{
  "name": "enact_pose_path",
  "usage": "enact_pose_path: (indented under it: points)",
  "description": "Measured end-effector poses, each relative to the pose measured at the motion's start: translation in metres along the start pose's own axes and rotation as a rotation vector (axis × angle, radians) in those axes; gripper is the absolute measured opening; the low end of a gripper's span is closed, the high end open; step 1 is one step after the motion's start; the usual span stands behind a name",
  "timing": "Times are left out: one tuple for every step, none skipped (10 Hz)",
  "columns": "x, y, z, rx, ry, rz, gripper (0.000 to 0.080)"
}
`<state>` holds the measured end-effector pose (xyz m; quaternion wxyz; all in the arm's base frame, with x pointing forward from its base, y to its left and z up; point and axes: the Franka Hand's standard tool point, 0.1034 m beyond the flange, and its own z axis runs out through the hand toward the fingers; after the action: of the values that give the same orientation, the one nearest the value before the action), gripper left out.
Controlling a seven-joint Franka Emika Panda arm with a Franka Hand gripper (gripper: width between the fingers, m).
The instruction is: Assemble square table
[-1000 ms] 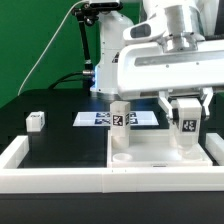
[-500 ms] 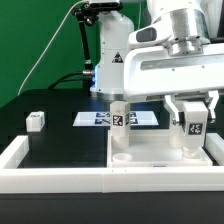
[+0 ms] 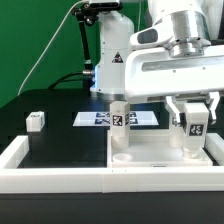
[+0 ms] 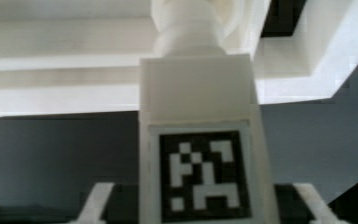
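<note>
Step in hand looks like seating 1 leg (image 3: 194,140): your gripper (image 3: 196,122) is clamped on it, upright on a tabletop (image 3: 150,155) corner, so next you likely twist it straight down.

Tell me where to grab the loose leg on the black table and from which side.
Probably from above, fingers across opposite flat sides of the loose leg: it sits apart on the black table, free all round. Its pose is too small to tell.
</note>
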<state>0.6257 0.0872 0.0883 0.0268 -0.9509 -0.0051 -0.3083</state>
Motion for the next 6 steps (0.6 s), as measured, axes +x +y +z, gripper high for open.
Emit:
enact_pose_path:
  points:
    - [-0.003, -0.003, 0.001, 0.003, -0.009, -0.003, 0.029]
    - [-0.007, -0.005, 0.003, 0.007, -0.021, -0.006, 0.029]
    - [-0.009, -0.007, 0.004, 0.009, -0.026, -0.008, 0.029]
    - [-0.01, -0.007, 0.004, 0.01, -0.029, -0.009, 0.029]
    - [-0.011, -0.007, 0.005, 0.01, -0.03, -0.009, 0.029]
    - [-0.014, -0.006, 0.006, 0.008, -0.031, -0.01, 0.029]
